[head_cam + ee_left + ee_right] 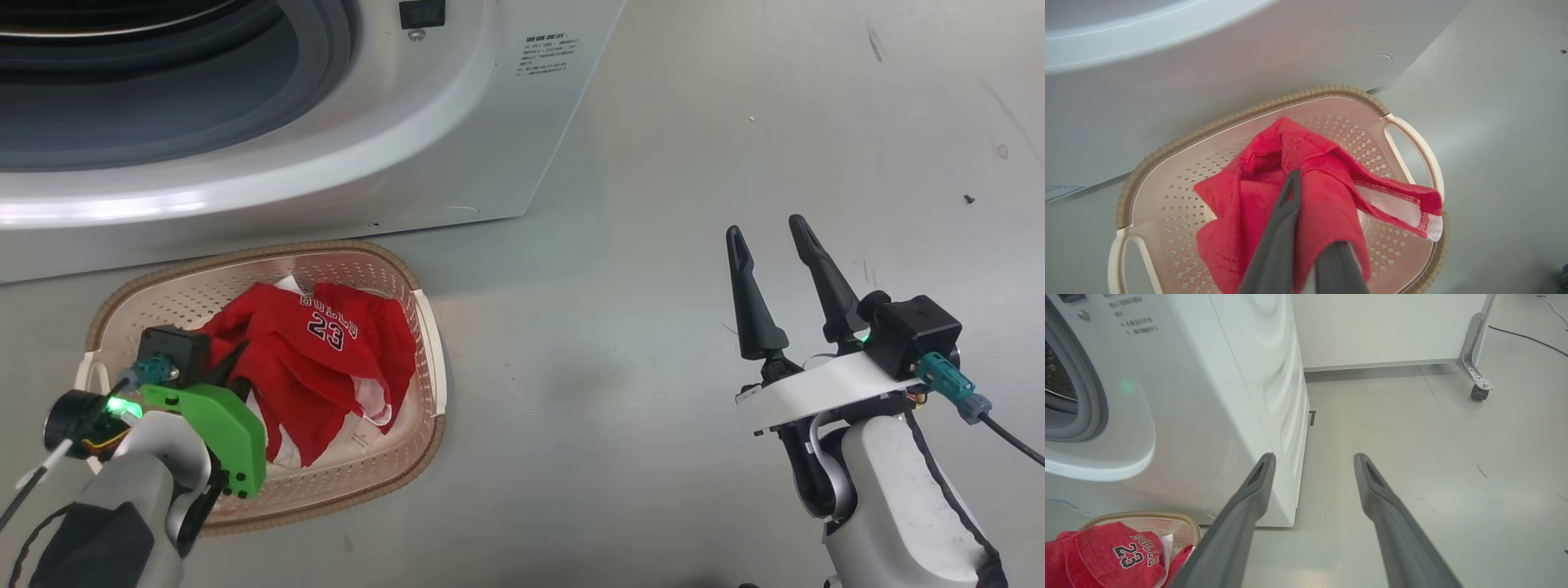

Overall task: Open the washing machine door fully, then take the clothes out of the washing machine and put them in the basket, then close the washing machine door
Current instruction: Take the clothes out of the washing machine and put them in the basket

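The left tool (1298,192) is pinched narrow on a fold of the red clothes (326,359), which lie heaped in the cream basket (245,255) on the grey floor (637,367), the black 23 facing up. Well to the right, the right tool (767,229) stands wide and empty above the floor. Just behind the basket's far rim rises the white washing machine (490,122), its grey gasket ring showing.

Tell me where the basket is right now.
The basket sits on the floor at the lower left of the head view, just in front of the washing machine, with the clothes in it.
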Motion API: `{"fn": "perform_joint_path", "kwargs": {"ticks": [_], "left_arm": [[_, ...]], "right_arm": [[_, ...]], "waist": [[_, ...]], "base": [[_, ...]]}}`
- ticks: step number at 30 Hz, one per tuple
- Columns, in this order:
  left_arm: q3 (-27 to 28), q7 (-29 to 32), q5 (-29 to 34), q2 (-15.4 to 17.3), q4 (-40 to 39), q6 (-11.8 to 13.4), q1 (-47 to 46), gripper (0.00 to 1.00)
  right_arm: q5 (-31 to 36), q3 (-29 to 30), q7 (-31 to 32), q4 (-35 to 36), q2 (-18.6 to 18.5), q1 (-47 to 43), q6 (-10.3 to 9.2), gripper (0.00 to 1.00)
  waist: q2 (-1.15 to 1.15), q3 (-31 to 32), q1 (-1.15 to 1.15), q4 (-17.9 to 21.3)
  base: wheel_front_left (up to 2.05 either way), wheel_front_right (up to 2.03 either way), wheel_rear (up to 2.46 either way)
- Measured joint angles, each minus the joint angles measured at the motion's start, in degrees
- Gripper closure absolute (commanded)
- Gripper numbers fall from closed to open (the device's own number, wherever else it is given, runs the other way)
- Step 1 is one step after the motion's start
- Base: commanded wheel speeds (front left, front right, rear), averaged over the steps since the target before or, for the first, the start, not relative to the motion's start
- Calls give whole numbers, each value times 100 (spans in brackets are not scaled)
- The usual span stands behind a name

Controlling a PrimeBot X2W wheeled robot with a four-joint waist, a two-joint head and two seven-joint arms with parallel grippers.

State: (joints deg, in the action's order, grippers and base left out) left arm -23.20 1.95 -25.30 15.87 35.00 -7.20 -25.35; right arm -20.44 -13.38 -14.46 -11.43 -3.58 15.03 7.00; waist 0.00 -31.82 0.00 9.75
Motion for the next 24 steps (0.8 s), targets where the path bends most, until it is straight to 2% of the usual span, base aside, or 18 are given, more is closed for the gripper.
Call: {"fn": "perform_joint_path", "kwargs": {"ticks": [22,23,24], "left_arm": [[372,-103,-352,-270,1296,55,-531,100],[372,-110,-352,-280,1325,55,-567,81],[372,-124,-352,-288,1369,54,-598,55]], "right_arm": [[143,112,0,120,-44,130,0,0],[143,122,0,120,-44,132,0,0],[144,129,0,120,-43,135,0,0]], "waist": [[0,-384,0,13],[0,-387,0,12],[0,-390,0,10]], "base": [[0,0,0],[0,0,0],[0,0,0]]}}
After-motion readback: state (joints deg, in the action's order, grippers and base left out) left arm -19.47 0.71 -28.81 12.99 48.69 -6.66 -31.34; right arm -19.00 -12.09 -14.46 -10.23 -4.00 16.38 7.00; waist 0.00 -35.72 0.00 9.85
